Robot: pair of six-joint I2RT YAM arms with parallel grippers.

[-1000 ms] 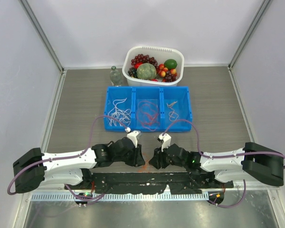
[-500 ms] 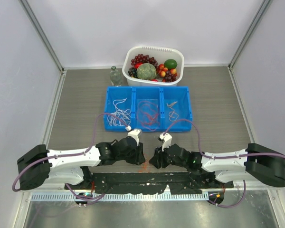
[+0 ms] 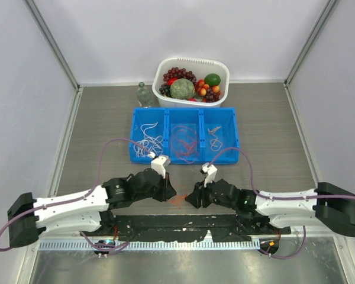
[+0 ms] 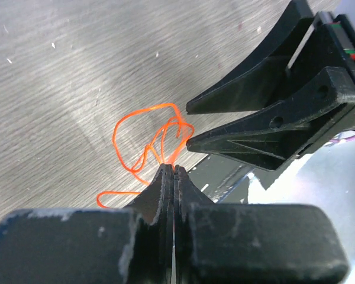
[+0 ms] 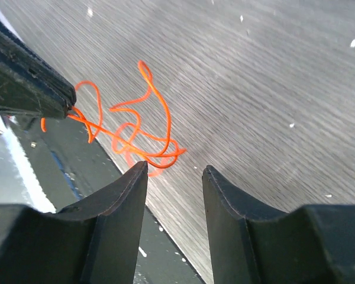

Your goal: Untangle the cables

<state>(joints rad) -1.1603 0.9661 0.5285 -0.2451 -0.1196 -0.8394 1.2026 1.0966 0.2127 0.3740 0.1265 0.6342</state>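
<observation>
Left wrist view: we see the left tool (image 4: 173, 169) pinching a tangled orange cable (image 4: 167, 126) at the desk's (image 4: 59, 71) near edge, while the right tool (image 5: 175, 168) stands spread just beside the tangle.

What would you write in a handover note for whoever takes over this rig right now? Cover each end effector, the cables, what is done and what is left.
Left end effector: shut on a strand of the orange cable.
Right end effector: open, holding nothing, just short of the tangle.
Orange cable: looped and knotted, between the two.
Blue tray: white cables in the left compartment, red cables in the middle.
Done: one strand pinched.
Left: grasp with the right, draw the loops apart.
</observation>
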